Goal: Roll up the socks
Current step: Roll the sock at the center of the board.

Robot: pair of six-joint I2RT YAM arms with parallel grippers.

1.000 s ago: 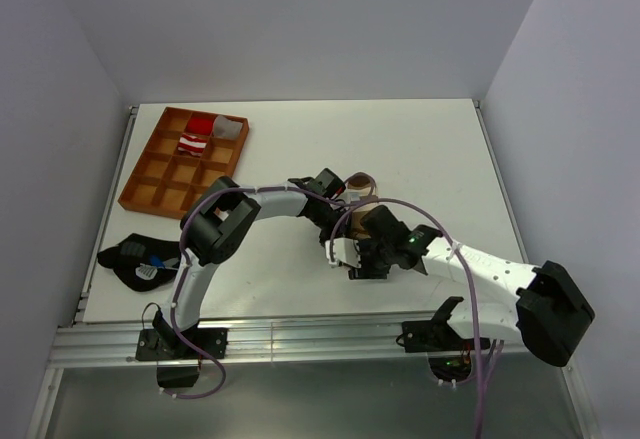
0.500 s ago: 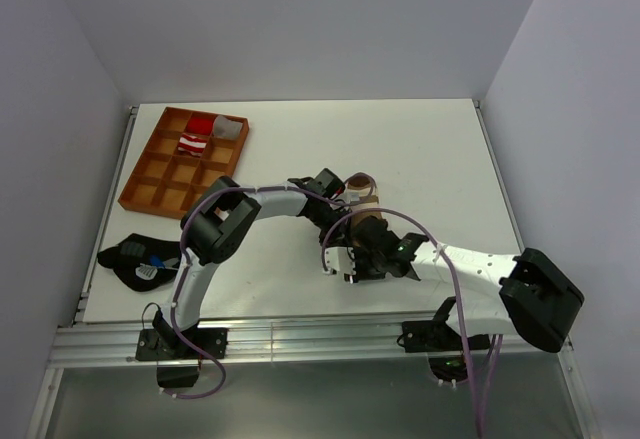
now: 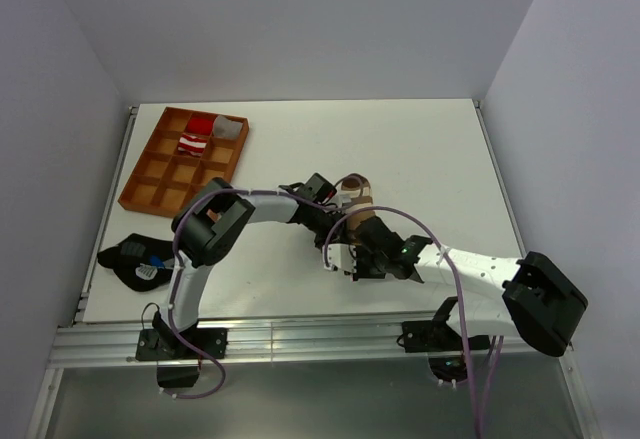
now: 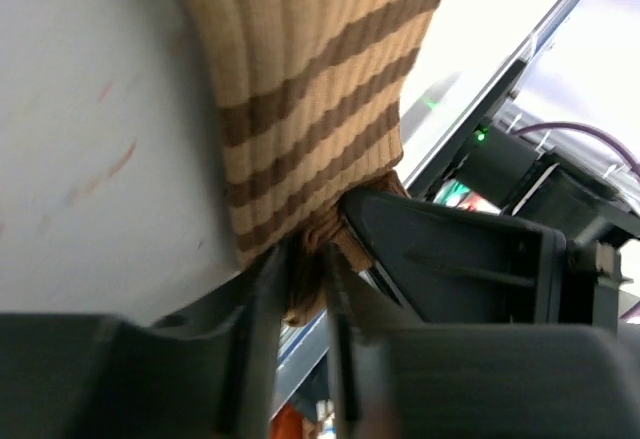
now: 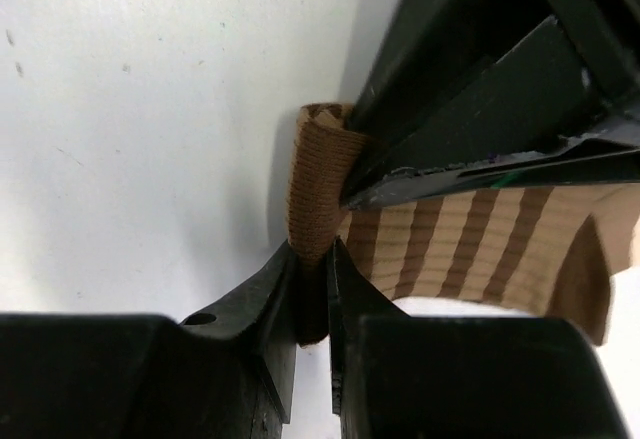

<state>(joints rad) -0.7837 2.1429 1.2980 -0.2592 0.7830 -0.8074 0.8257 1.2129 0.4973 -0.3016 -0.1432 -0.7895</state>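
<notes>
Right claw pinches tan sock (image 5: 460,244)

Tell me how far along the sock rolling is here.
Done: the red-and-white sock lies bundled in a far compartment of the orange tray. In hand: the left gripper opens to let go and the right gripper pinches one end of the brown-and-tan sock at mid-table. Left: rolling it up; only a small fold shows.
</notes>
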